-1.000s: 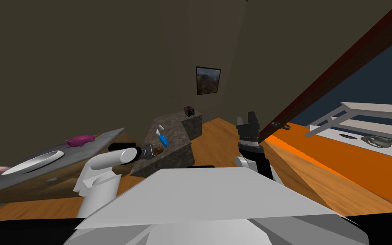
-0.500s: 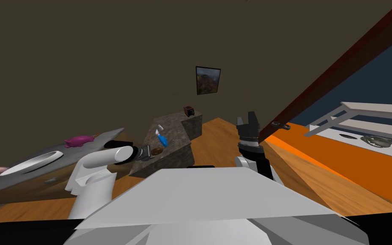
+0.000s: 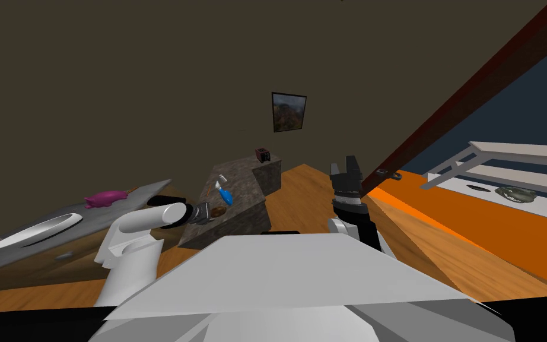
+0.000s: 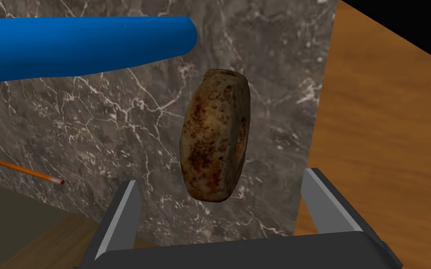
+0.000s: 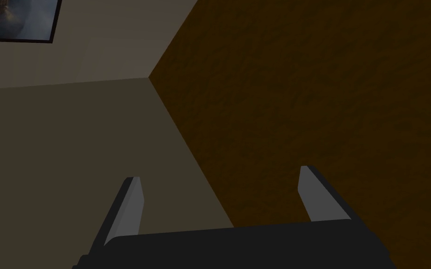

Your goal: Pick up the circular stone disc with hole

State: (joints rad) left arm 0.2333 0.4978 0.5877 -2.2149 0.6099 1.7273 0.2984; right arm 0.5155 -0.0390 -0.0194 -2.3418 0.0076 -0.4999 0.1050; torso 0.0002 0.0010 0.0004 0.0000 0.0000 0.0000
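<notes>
Disc (image 4: 215, 135) on bench (image 4: 93, 121) lies just ahead of left gripper (image 4: 220, 180), spread wide & empty, so best ease fwd, centre it, then clamp.

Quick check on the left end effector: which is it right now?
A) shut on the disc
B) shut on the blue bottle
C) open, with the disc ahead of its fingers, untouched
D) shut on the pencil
C: in the left wrist view the left end effector is open, with its fingers standing wide and the disc still ahead of their tips.
</notes>
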